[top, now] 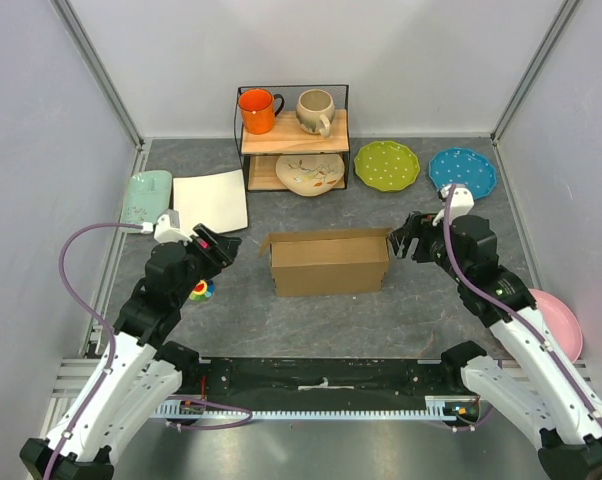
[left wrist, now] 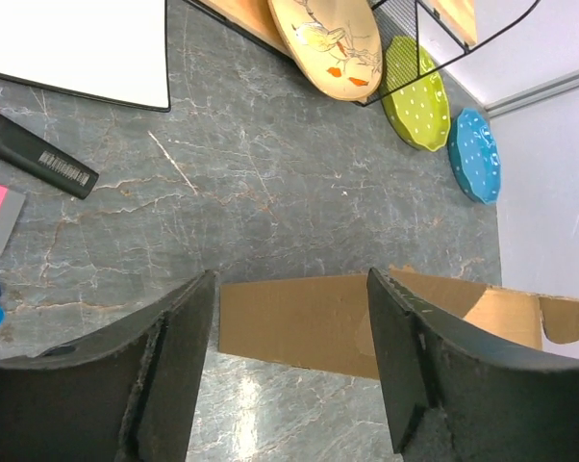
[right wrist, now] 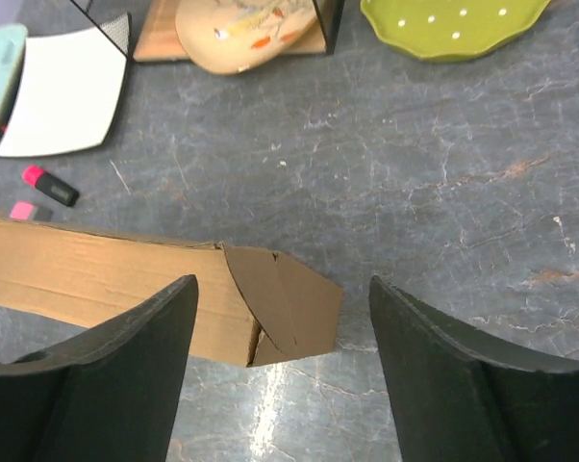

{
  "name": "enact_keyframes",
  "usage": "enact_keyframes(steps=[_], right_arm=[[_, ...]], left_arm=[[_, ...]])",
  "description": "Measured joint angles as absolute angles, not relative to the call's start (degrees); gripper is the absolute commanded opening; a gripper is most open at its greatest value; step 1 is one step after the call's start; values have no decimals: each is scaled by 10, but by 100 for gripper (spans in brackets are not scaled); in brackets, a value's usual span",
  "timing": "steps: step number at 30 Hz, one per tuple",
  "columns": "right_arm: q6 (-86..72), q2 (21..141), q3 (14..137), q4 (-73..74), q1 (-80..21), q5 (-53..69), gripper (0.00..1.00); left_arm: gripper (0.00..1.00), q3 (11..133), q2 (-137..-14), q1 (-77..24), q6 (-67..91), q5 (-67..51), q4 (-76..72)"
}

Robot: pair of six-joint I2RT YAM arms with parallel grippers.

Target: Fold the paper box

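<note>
**Top view:** The paper box (top: pixel 329 262) stands in the middle of the bench (top: pixel 311 325), top open and end flaps loose. The left gripper (top: pixel 219 248) sits apart from its left end; the right gripper (top: pixel 401 240) is just beside the right flap. Risk: with nothing gripped, a one-sided push could slide or skew the light box.

**Left wrist:** Jaws wide, empty; box wall ahead. A black marker (left wrist: pixel 39 159) bears a barcode, digits unreadable.

**Right wrist:** Jaws wide, empty. The bent end flap could crumple if pressed off its crease. No print on the box.
</note>
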State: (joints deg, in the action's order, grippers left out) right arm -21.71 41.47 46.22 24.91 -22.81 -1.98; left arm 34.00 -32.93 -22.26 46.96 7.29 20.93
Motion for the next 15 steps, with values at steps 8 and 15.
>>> enact_keyframes(steps=[8, 15], right_arm=[[-203, 457, 462, 249, -231, 8, 59], [-203, 476, 458, 235, -235, 20, 43]], left_arm=[[76, 373, -316, -223, 444, 53, 218], [75, 387, -330, -223, 418, 18, 215]])
